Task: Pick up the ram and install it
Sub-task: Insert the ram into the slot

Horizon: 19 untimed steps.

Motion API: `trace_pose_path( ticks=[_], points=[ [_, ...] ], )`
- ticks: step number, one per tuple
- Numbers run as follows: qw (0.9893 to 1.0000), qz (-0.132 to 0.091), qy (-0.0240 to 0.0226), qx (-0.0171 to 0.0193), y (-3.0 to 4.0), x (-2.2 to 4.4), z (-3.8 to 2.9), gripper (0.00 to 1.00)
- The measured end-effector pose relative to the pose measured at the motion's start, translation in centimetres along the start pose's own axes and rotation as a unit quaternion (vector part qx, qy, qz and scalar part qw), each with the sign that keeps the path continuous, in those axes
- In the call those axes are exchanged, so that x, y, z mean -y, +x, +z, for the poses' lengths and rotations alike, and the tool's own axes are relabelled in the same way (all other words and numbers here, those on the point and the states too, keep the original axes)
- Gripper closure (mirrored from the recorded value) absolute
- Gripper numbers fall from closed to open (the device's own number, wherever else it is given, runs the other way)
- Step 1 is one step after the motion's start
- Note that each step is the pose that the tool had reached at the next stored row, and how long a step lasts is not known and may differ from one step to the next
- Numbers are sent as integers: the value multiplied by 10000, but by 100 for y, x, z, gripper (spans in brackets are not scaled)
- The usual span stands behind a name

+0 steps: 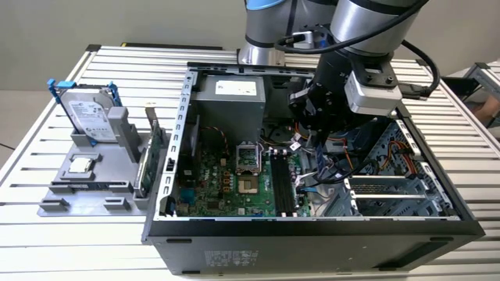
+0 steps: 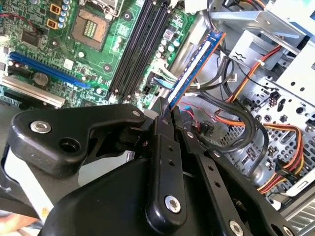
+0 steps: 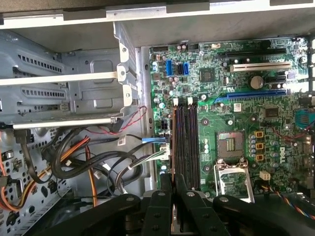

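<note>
- Inside the open computer case (image 1: pixel 312 237), the gripper (image 2: pixel 166 112) clamps 1 end of the ram (image 2: pixel 196 65), its jaws narrowed onto the stick.
- The ram is a long, thin blue stick with a white label strip and an orange-tinted edge (it appears edge-on in the first wrist view).
- It hangs at the edge of the green motherboard (image 3: pixel 236 128), near the long black slots (image 3: pixel 186 142) and beside loose cables (image 3: pixel 88 162). It does not touch a slot.

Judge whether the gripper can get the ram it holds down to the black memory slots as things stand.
Probably yes. The gripper is shut on the ram at the edge of the motherboard, the black memory slots look empty, and the cables lie off to one side of them.
</note>
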State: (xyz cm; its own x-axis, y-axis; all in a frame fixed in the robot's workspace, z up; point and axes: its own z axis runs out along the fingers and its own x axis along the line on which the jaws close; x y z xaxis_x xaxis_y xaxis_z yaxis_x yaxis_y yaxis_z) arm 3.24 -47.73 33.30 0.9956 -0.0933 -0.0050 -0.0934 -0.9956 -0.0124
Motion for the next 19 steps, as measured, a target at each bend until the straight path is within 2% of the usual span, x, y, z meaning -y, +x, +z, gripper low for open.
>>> trace_pose_path(
  ticks=[9, 19],
  points=[
    [10000, -1, 0, 0, 0, 0, 23, 100],
    [10000, -1, -1, -7, 0, -1, 77, 100]
  ],
)
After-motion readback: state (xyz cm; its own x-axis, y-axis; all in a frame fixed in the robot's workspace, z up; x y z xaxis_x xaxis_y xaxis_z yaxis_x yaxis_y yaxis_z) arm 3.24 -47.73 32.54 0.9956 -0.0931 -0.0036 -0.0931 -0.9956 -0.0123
